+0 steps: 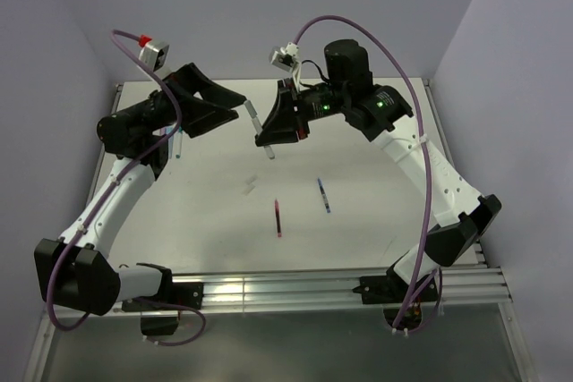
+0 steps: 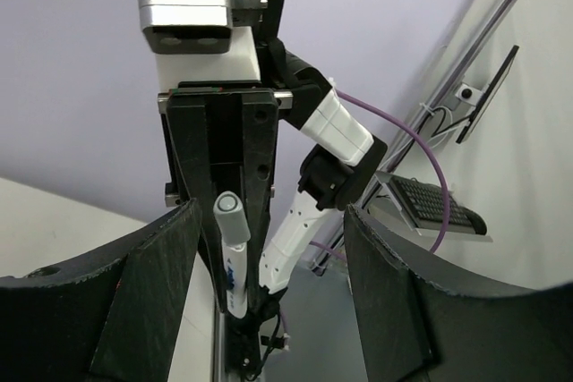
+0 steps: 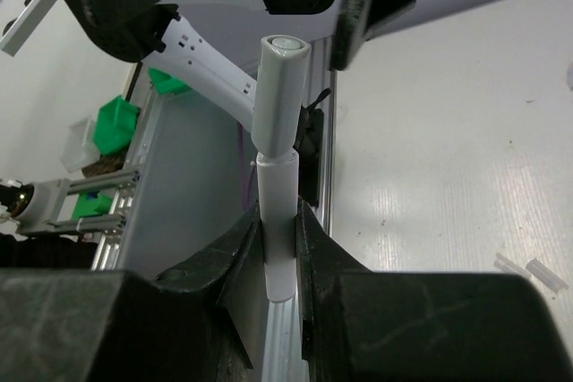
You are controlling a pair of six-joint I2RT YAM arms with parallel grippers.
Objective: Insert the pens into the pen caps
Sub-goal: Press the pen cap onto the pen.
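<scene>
**Item 1. Right gripper (image 3: 279,237).** Fingers clamped on the barrel of a white pen (image 3: 277,187), held above the far part of the table (image 1: 376,221).

**Item 2. White pen.** Fitted at one end with a grey cap (image 3: 279,87), a little wider than the barrel and seated on it. The capped end points toward the left gripper (image 2: 269,221). In the left wrist view, blue print runs along the barrel, too small and blurred to read. No brand can be made out.

**Item 3. Left gripper.** Fingers spread wide and grasping nothing. In the top view its tips sit just beside the capped end of the white pen. Whether they touch it cannot be told.

**Item 4. Red pen (image 1: 278,218).** Lies flat near the table's middle, uncapped, with no legible marking.

**Item 5. Dark blue pen (image 1: 323,195).** Lies flat to the right of the red pen, apart from it and roughly parallel.

**Item 6. Pale caps (image 1: 249,186).** Short, near-clear pieces lying close together on the table, to the left of the red pen and farther back. Their detail is too small to tell.
</scene>
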